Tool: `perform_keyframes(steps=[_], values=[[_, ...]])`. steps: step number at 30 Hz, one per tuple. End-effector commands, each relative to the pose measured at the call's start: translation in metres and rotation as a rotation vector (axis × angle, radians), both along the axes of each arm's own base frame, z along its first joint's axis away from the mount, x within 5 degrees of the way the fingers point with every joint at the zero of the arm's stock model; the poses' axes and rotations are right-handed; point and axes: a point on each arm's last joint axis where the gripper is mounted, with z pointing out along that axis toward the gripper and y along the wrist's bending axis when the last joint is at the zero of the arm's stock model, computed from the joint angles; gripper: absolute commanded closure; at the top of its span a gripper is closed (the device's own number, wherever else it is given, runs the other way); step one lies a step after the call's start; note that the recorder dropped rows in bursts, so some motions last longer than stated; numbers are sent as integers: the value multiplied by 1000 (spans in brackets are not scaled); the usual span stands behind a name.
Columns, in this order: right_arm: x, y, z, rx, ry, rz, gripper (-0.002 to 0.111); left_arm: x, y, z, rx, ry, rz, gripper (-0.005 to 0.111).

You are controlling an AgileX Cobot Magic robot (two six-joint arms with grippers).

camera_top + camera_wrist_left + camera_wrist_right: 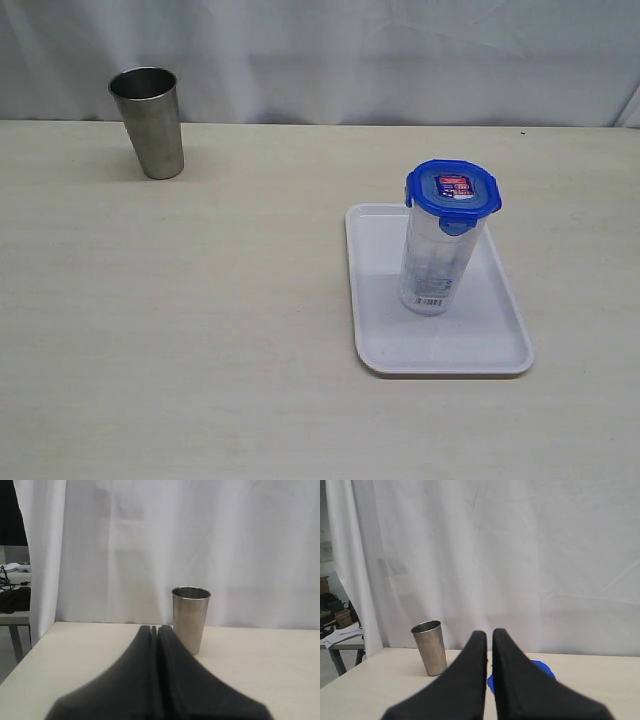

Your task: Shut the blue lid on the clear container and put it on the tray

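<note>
One clear container [432,270] stands upright on the tray [385,350], near the tray's centre. Its long axis is vertical, with the blue lid [453,190] seated on the top end and the barcode label low on the near side. The left gripper [156,629] has its jaws pressed together on nothing, and the right gripper [489,632] is likewise closed and empty, showing only a thin slit. A steel tumbler [150,120] stands well apart, far left on the table [200,330].
</note>
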Motion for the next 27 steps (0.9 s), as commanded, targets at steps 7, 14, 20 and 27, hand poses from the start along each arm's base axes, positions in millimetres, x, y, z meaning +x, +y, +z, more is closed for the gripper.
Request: perform_keyframes(steps=[7,14,20,27], values=[[-1,-1,-1,-7,-6,-4,104,1,0,-10,38,39,3,107],[-1,-1,-1,-7,-6,-4,104,1,0,-13,39,70,3,107],[-1,-1,-1,-7,-6,-4,104,1,1,-18,39,129,5,107],[-1,-1,-1,-7,-6,-4,104,1,0,-19,37,132,5,107]])
